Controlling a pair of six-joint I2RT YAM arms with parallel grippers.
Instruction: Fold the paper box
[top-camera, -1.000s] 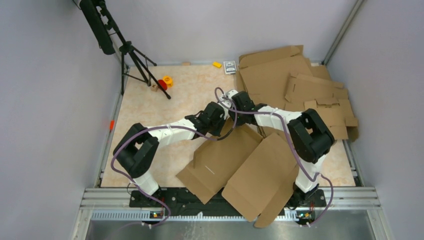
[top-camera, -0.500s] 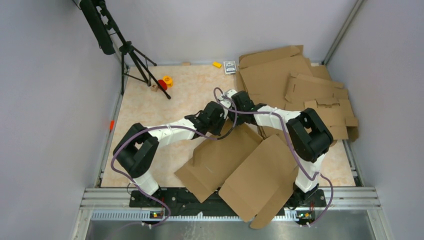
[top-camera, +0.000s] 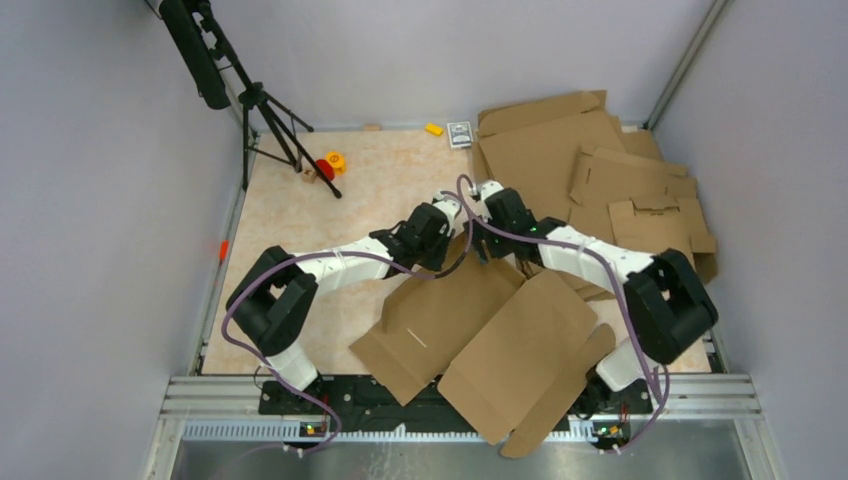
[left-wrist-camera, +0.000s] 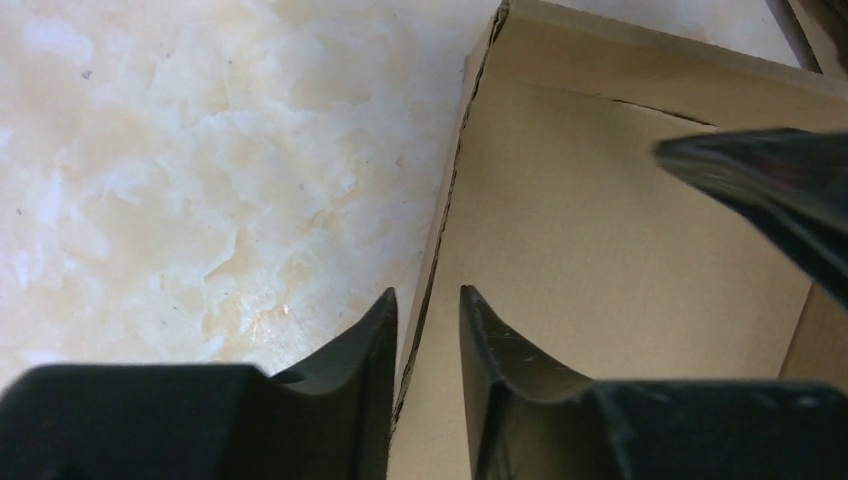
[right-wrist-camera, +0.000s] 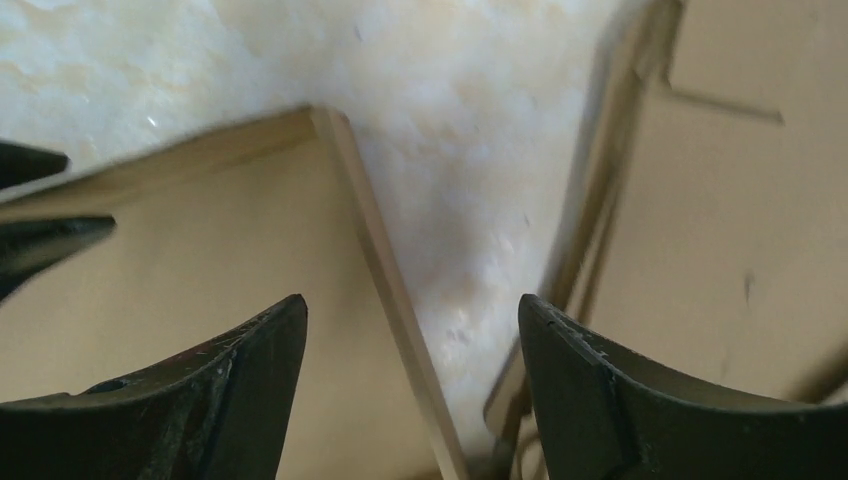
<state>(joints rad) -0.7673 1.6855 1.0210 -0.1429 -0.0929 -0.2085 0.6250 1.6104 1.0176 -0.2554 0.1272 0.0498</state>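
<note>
both at the paper box's (top-camera: 440, 320) far edge — left fingers (left-wrist-camera: 375, 330) barely parted astride it, right fingers (right-wrist-camera: 260, 350) spread wide.

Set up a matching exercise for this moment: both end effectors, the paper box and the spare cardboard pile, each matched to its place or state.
Things:
1. left end effector
2. right end effector
3. paper box
4. spare cardboard blanks

Places or states:
A. piled at the table's far right
B. jaws wide apart, nothing between them but table and a cardboard edge below
C. jaws slightly apart, astride a cardboard edge
D. lying opened out, reaching over the table's near edge

Pairs: 1-C, 2-B, 3-D, 4-A
</note>
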